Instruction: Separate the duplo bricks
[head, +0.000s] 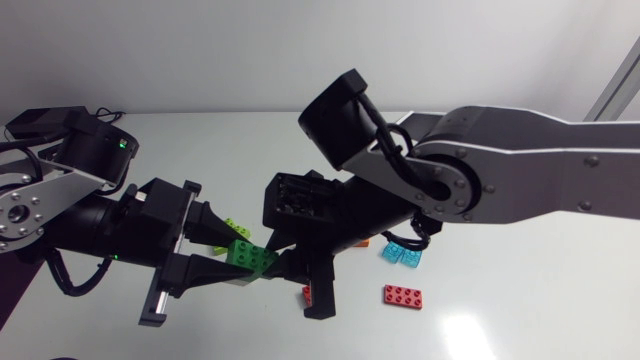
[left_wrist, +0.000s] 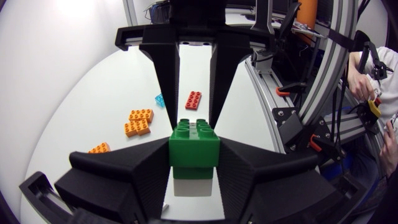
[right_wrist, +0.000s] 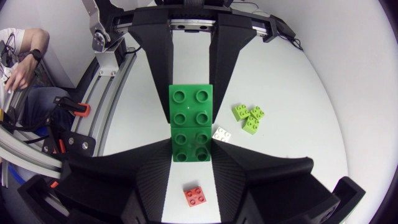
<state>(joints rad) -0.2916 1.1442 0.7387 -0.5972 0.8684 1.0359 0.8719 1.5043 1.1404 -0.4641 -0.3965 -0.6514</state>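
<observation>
- Right wrist view, nearest: right gripper (right_wrist: 193, 158), fingers set narrow and clamped on the near half of the green duplo pair (right_wrist: 191, 124), one finger on each side.
- Item: the pair is held off the table (right_wrist: 298, 99), between the two arms. Its studs face up. Its long axis runs from gripper to gripper, with a seam across the middle.
- Beyond: left gripper (right_wrist: 191, 115), fingers clamped the same way on the far half, tips close to the right's at the seam.
- Step, as judged: both grips taken, halves not yet parted. The next move calls for firm holds and an opposed pull or levering at the seam.
- Farthest, on the table: lime bricks (right_wrist: 249, 117), white brick (right_wrist: 221, 134), red brick (right_wrist: 196, 196).
</observation>
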